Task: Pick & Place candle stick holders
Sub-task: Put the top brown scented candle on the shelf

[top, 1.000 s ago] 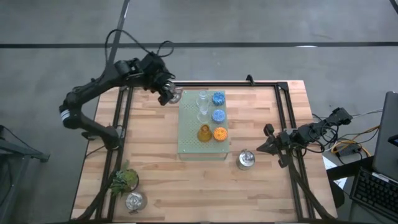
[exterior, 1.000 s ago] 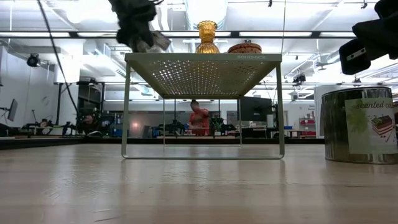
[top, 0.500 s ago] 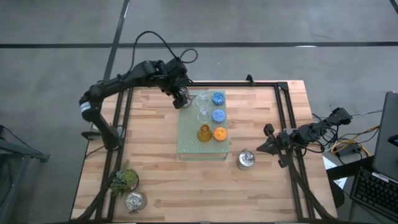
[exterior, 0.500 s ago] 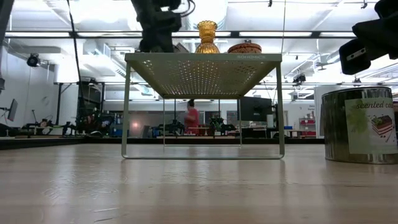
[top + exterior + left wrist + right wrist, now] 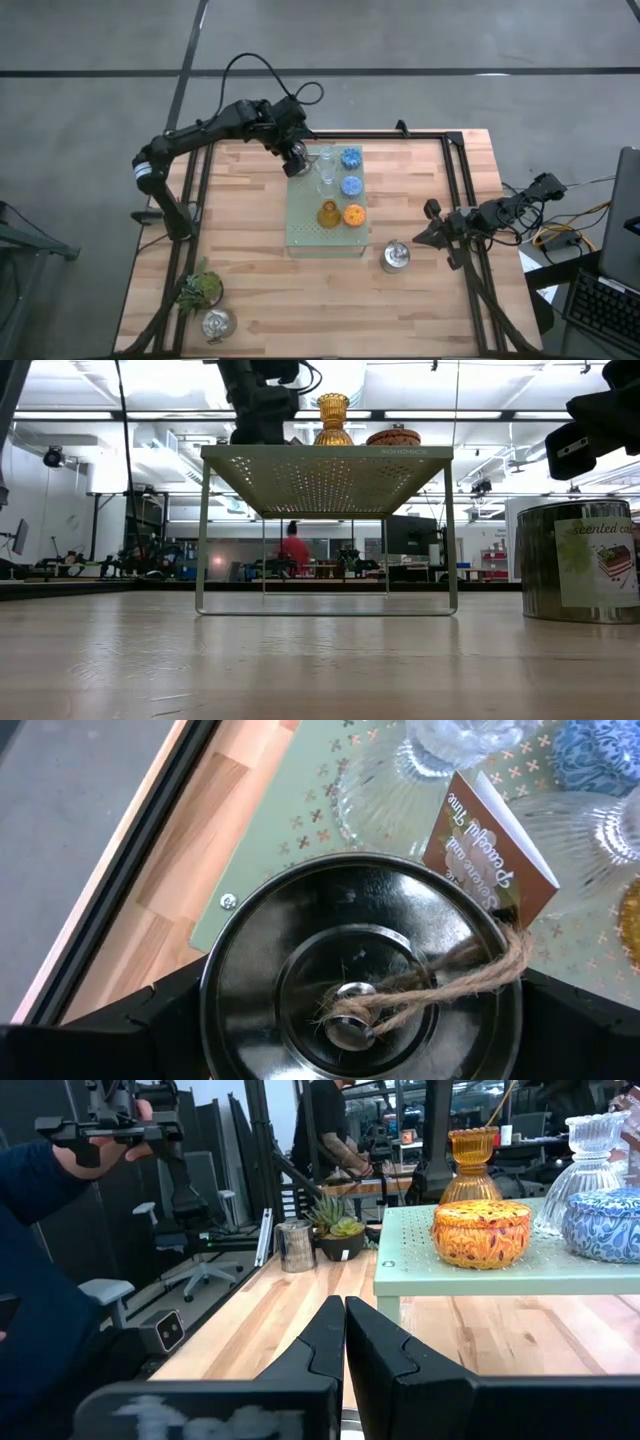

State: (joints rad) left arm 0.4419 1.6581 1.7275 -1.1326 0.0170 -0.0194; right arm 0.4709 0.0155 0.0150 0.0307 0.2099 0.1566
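Floor: we see grey concrete floor (image 5: 420, 30) around the table, a dark seam at 12 o'clock.
Ceiling: we see bright strip lights (image 5: 100, 415) overhead.
Furniture: we note an office chair (image 5: 165, 1275) and a keyboard (image 5: 605, 305) at 4 o'clock.
People: we see a person in red (image 5: 294, 550) far back.

Table (image 5: 430, 300) is pale butcher-block wood, smooth with a soft sheen. The board (image 5: 305, 232) on it looks like matt pale green painted metal, punched with tiny holes. Black-lidded tin (image 5: 360, 990) in the left wrist view is glossy polished metal, with rough fuzzy twine (image 5: 440, 990) tied through its lid and a brown paper tag (image 5: 487, 863). Clear holders (image 5: 325, 168) are ribbed shiny glass, the amber one (image 5: 471, 1165) glossy glass too. Orange holder (image 5: 482, 1233) and blue ones (image 5: 350, 171) have a textured patterned surface. The near right tin (image 5: 578, 560) is brushed metal with a paper label.
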